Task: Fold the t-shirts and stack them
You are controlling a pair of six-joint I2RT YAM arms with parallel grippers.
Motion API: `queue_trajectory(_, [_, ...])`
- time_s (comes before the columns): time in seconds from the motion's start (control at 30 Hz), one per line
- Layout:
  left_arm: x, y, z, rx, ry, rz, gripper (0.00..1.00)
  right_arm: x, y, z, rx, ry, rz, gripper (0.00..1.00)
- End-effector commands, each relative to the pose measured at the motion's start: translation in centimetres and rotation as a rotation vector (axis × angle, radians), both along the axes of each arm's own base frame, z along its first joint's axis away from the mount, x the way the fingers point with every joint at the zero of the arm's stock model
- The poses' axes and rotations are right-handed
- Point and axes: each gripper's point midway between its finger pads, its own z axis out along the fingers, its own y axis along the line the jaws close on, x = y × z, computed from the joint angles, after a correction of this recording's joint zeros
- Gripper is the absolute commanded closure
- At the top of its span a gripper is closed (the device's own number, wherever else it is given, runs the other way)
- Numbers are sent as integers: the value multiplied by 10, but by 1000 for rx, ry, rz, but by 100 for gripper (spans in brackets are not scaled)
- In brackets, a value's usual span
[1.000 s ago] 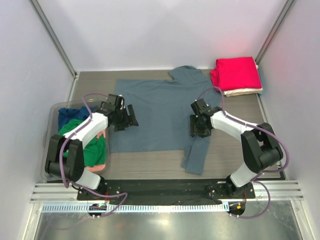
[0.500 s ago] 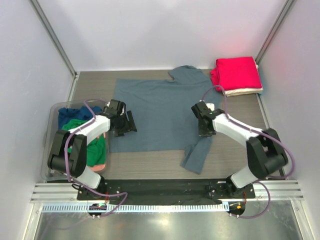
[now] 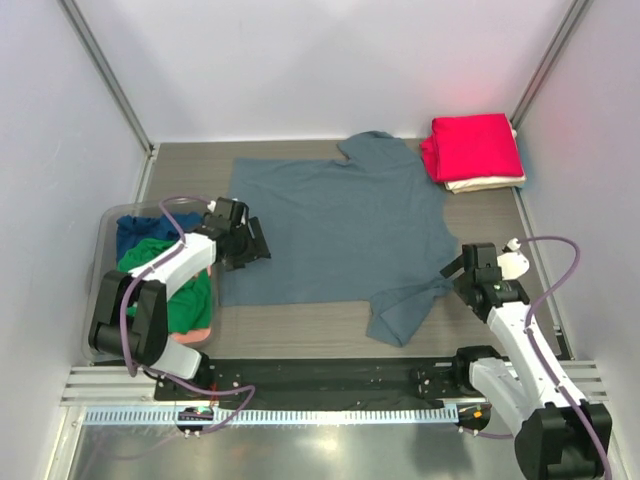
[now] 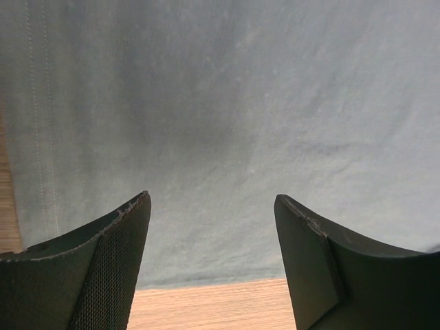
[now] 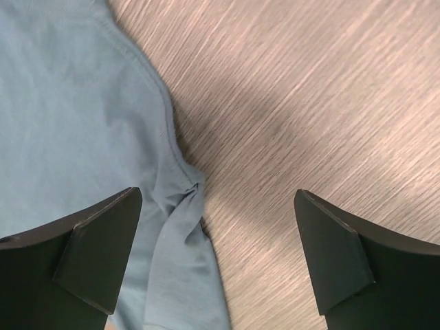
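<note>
Two hands, both spread wide and holding nothing. The left hand (image 4: 212, 199) hangs over the grey shirt (image 3: 330, 225) at its near-left corner. The right hand (image 5: 216, 192) hovers by its rumpled near sleeve, half over bare desk (image 3: 500, 225). That one grey shirt lies flat mid-desk. Far right is a stack of two, red shirt (image 3: 472, 145) on cream shirt (image 3: 485, 184). One bin (image 3: 97, 300) at left holds three more: navy shirt (image 3: 135, 232), green shirt (image 3: 150, 262), pink shirt (image 3: 200, 335).

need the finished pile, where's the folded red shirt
In the top view, the folded red t-shirt sits at the far right corner, atop a cream one.
</note>
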Motion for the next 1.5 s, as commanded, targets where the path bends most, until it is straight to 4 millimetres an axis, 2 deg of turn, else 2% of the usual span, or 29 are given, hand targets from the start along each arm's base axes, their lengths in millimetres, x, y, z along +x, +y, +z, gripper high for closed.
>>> queue_trajectory(0.0, [3, 4, 17, -1, -54, 23, 26, 11, -3, 12, 47, -93, -80, 0])
queue_trajectory(0.07, [-3, 6, 20, -9, -61, 32, 26, 22, 10, 23, 55, -128, 55, 1])
queue_trajectory(0.1, [-5, 6, 21, -15, -64, 37, 26, 28, 24, 30, 106, -164, 117, 2])
queue_trajectory(0.13, [-6, 6, 27, -25, -83, 42, 27, 29, 29, 33, 121, -172, 142, 5])
queue_trajectory(0.2, [-16, 7, 24, -29, -78, 49, 27, 30, 46, 35, 149, -180, 223, 12])
queue_trajectory(0.27, [-24, 8, 29, -40, -101, 54, 28, 25, 73, 32, 179, -164, 333, 15])
queue_trajectory(0.33, [-34, 12, 23, -20, -102, 69, 28, 18, 92, 23, 174, -135, 393, 20])
queue_trajectory(0.37, [-38, 12, 28, -25, -119, 71, 28, 11, 112, 20, 192, -120, 455, 21])
queue_trajectory(0.47, [-50, 13, 22, -21, -107, 71, 29, 2, 136, 3, 195, -76, 519, 29])
queue_trajectory(0.5, [-52, 13, 24, -22, -116, 68, 29, -2, 150, 2, 211, -77, 554, 32])
queue_trajectory(0.57, [-59, 16, 18, -14, -108, 69, 29, -6, 157, -10, 207, -44, 570, 37])
queue_trajectory(0.73, [-67, 20, 13, -7, -107, 76, 29, -11, 176, -23, 209, -7, 613, 49])
queue_trajectory(0.8, [-69, 20, 11, -4, -103, 71, 29, -15, 179, -31, 202, 24, 620, 49])
queue_trajectory(0.97, [-70, 21, 8, -1, -106, 72, 29, -21, 190, -35, 198, 35, 634, 50])
queue_trajectory(1.27, [-72, 22, 3, -3, -111, 66, 28, -29, 179, -56, 139, 98, 621, 58])
queue_trajectory(1.47, [-74, 24, 0, 4, -114, 66, 28, -32, 174, -60, 129, 102, 604, 56])
